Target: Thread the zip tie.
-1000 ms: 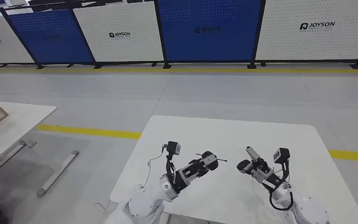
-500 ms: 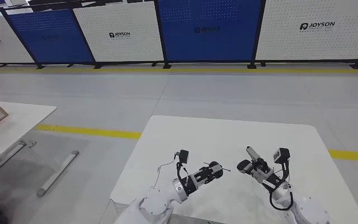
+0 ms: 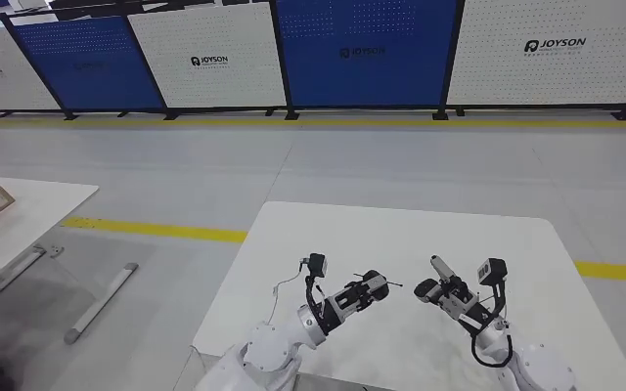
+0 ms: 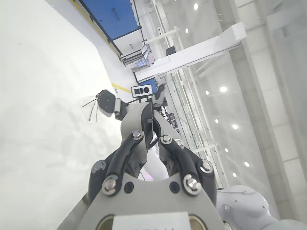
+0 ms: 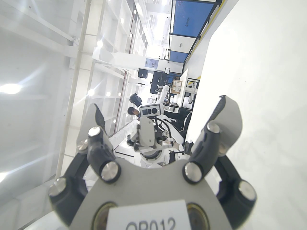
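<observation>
Left claw (image 4: 152,112), gripping zip tie (image 3: 393,284), edged toward right claw (image 5: 159,102).

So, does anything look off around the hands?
Nothing stands out: the left hand is shut on the thin black zip tie above the white table, and the right hand is open, apart from it.

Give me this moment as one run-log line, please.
left gripper: shut on zip tie | right gripper: open, empty | both over white table
</observation>
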